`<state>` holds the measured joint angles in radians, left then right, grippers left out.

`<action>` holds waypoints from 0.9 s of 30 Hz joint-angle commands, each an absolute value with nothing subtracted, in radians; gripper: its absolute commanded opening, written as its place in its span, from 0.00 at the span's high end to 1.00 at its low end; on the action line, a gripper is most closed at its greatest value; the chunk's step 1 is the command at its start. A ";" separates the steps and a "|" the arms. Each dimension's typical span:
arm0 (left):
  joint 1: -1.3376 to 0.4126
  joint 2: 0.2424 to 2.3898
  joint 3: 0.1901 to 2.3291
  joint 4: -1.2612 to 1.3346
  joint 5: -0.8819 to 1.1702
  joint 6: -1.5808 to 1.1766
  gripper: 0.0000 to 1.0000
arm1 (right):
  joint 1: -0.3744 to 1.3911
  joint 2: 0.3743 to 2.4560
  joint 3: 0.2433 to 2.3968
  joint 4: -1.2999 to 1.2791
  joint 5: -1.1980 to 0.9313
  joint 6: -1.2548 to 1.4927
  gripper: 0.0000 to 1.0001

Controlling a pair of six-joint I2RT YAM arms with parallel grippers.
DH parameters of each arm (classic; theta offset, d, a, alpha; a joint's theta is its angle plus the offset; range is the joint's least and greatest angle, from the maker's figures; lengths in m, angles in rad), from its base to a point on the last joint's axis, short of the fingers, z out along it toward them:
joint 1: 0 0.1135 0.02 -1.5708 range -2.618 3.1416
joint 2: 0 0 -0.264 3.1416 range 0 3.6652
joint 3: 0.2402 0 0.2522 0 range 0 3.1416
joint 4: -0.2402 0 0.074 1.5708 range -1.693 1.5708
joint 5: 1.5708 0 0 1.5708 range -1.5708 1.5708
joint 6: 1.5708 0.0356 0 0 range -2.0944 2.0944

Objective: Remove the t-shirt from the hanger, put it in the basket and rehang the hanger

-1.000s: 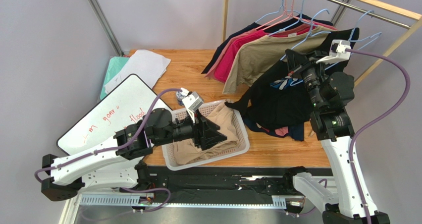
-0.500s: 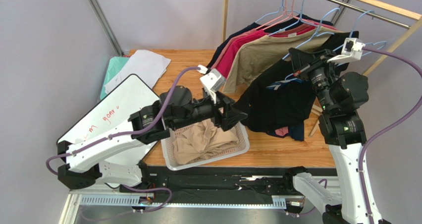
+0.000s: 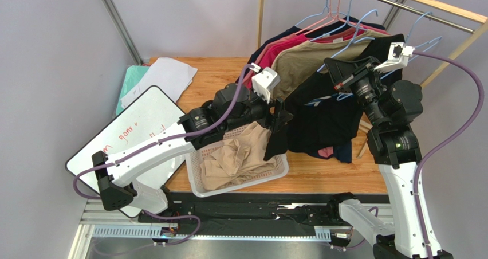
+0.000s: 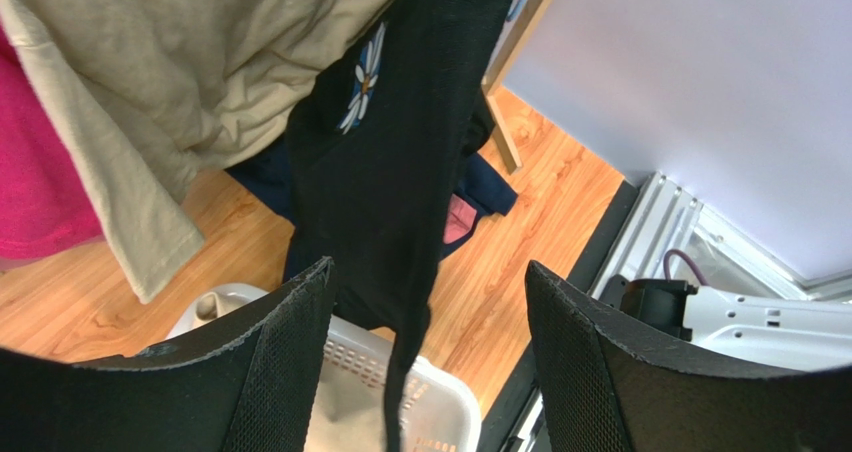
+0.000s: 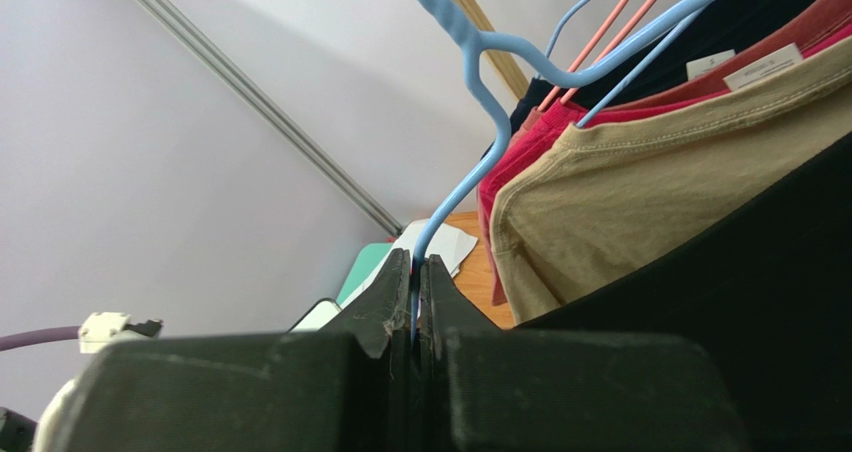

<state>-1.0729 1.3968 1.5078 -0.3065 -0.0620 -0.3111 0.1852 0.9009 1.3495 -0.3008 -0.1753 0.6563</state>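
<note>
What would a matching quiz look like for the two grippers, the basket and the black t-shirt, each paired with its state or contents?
Things:
1 left gripper
2 right gripper
3 basket
4 black t-shirt

States:
A shut on the blue hanger
B holds tan cloth
C jaws open
D hanging, flower print showing

Pairs: 1-C; 2-A; 3-B; 4-D
</note>
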 commanded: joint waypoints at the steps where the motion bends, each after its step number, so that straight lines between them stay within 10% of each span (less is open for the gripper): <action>1: -1.071 1.420 1.525 -0.267 -0.069 -0.294 0.27 | 0.198 0.891 1.375 -0.213 -0.247 0.729 1.00; 9: -1.063 1.379 1.350 -0.184 -0.068 -0.393 0.39 | 0.196 0.856 1.324 -0.216 -0.233 0.767 1.00; 17: -1.040 1.362 1.344 -0.247 -0.090 -0.370 0.99 | 0.195 0.827 1.319 -0.250 -0.153 0.750 1.00; 27: -1.014 1.220 1.279 -0.224 -0.167 -0.371 1.00 | 0.195 0.821 1.296 -0.268 -0.092 0.730 1.00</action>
